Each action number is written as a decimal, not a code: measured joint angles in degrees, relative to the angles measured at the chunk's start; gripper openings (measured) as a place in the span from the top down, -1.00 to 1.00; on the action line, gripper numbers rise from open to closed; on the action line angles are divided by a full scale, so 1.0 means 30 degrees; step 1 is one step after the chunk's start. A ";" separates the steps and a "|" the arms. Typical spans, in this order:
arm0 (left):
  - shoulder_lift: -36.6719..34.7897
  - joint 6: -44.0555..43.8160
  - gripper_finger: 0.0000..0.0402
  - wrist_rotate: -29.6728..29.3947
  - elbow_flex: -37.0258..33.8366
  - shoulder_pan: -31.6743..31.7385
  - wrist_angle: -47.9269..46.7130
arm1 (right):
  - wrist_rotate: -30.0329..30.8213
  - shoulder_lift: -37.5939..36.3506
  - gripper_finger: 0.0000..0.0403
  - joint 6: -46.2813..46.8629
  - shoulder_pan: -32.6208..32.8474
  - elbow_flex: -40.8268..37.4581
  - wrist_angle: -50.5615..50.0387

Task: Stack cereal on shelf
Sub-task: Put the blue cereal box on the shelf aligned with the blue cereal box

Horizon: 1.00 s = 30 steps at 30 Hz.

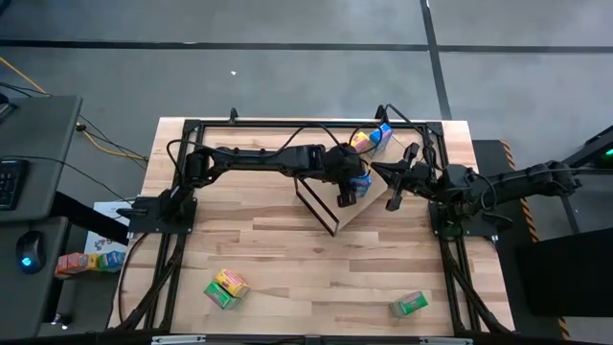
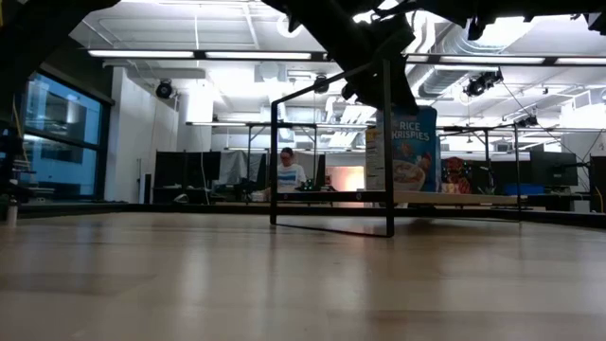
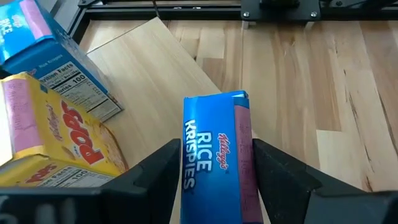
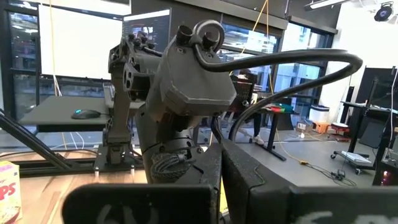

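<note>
The shelf is a light-wood board (image 1: 372, 206) with a black frame (image 1: 316, 206) at its left end. My left gripper (image 1: 354, 184) reaches over it from the table's left and is shut on a blue Rice Krispies box (image 3: 208, 143), which stands upright in the low view (image 2: 414, 152). A yellow Pops box (image 3: 68, 146) and another blue box (image 3: 56, 56) stand on the board's far part (image 1: 372, 137). My right gripper (image 1: 393, 192) is shut in the air above the board. My left gripper pinches the blue box near its top end (image 3: 186, 168), one finger (image 3: 155, 177) on each broad face. The fingers slant down from above and from the table's left. The box stays upright, its bottom at the board's surface (image 2: 407, 193); whether it rests there I cannot tell. My right gripper is high over the board and does not touch it.
A yellow and a green box (image 1: 225, 287) lie on the table at the near left, and a green box (image 1: 409, 305) at the near right. More coloured boxes (image 1: 88, 261) sit off the table's left edge. A person (image 2: 286, 170) sits in the room behind.
</note>
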 joint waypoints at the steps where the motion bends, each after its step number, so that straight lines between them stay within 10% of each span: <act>1: -0.0224 0.0003 0.07 -0.0152 -0.0014 0.0031 -0.0172 | 0.0000 0.0000 1.00 0.0000 0.0000 0.0000 -0.0025; 15: -0.6950 -0.0458 0.17 -0.3418 -0.1414 0.0570 -0.3014 | -0.0148 0.0073 1.00 0.0883 0.0007 0.0000 -0.0911; 24: -1.2050 -0.1320 0.93 -0.3221 -1.2998 0.0191 0.5407 | -0.2171 0.0523 1.00 0.2621 0.0007 0.0000 -0.1356; 30: -1.5651 -0.2944 0.97 -0.3251 -1.9891 0.0021 1.1902 | -0.3634 0.1972 1.00 0.3981 0.0007 0.0443 -0.2436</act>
